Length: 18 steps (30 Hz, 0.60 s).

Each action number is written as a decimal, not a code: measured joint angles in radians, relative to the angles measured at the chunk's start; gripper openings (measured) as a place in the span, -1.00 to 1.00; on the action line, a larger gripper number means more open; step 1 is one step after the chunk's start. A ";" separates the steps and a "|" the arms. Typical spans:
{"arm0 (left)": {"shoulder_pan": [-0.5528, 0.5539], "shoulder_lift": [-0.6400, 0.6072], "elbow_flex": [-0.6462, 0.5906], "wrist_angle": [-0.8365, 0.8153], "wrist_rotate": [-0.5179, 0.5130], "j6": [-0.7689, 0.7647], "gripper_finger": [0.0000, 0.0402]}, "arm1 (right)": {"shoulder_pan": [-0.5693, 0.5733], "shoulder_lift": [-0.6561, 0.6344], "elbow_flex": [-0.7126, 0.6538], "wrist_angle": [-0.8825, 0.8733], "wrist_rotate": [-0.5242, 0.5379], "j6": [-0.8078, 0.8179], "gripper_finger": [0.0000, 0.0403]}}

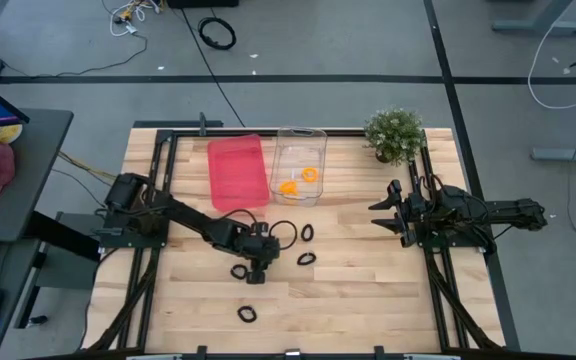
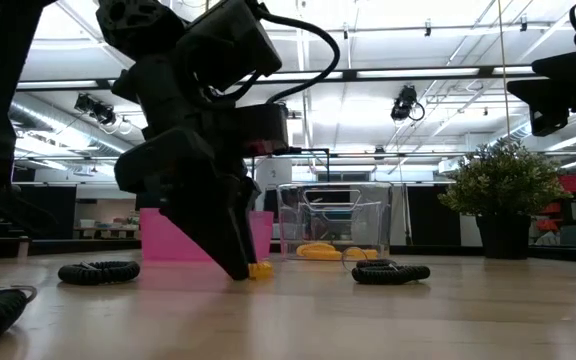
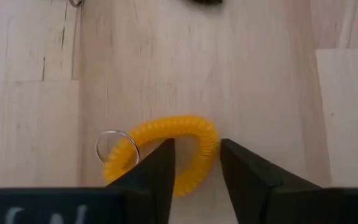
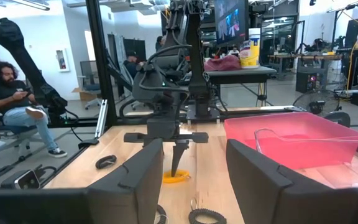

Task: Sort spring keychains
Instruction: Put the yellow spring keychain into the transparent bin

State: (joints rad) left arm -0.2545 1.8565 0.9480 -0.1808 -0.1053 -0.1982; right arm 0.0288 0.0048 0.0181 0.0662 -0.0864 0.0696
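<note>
One orange spring keychain with a metal ring lies flat on the table. My left gripper is open and points down over it near the table's middle. One finger stands inside the loop and the other outside. Two more orange keychains lie in the clear bin. Several black keychains lie on the table around the gripper. My right gripper is open and waits above the table's right side. My left gripper comes from above, pointing down, with its fingertips at the table. The orange loop's coil runs through the gap between a finger inside the loop and a finger outside it. I cannot tell whether the fingers touch the coil.
A pink bin stands left of the clear bin at the table's far side. A potted plant stands at the far right corner. A black keychain with a ring lies just beyond the left gripper. A seated person shows beyond the table.
</note>
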 joint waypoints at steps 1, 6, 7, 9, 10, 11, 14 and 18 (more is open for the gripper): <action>0.000 0.000 0.000 0.001 0.001 0.000 -0.41 | 0.000 0.000 0.000 0.000 0.000 0.000 -0.11; 0.000 0.003 0.000 0.004 0.002 0.015 -0.81 | 0.000 0.000 0.000 0.000 0.000 0.000 -0.11; 0.000 0.003 0.004 -0.001 0.001 0.024 -0.88 | 0.000 0.000 0.000 0.000 0.000 0.000 -0.11; 0.002 0.005 0.018 -0.013 0.001 0.027 -0.92 | 0.000 0.000 0.000 0.000 0.000 0.000 -0.11; 0.002 0.006 0.028 -0.017 0.001 0.027 -0.92 | 0.000 0.000 0.000 0.000 0.000 0.000 -0.11; 0.002 0.007 0.041 -0.022 0.000 0.027 -0.91 | 0.000 0.000 0.000 0.000 0.000 0.000 -0.11; 0.001 0.012 0.085 -0.051 -0.023 0.029 -0.90 | 0.000 0.000 0.000 0.000 0.000 0.000 -0.11; -0.006 0.014 0.140 -0.059 -0.131 0.038 -0.95 | 0.000 0.000 0.000 0.000 0.000 0.000 -0.11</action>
State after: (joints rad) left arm -0.2600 1.8707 1.0884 -0.2399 -0.2367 -0.1600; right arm 0.0288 0.0048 0.0181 0.0666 -0.0861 0.0696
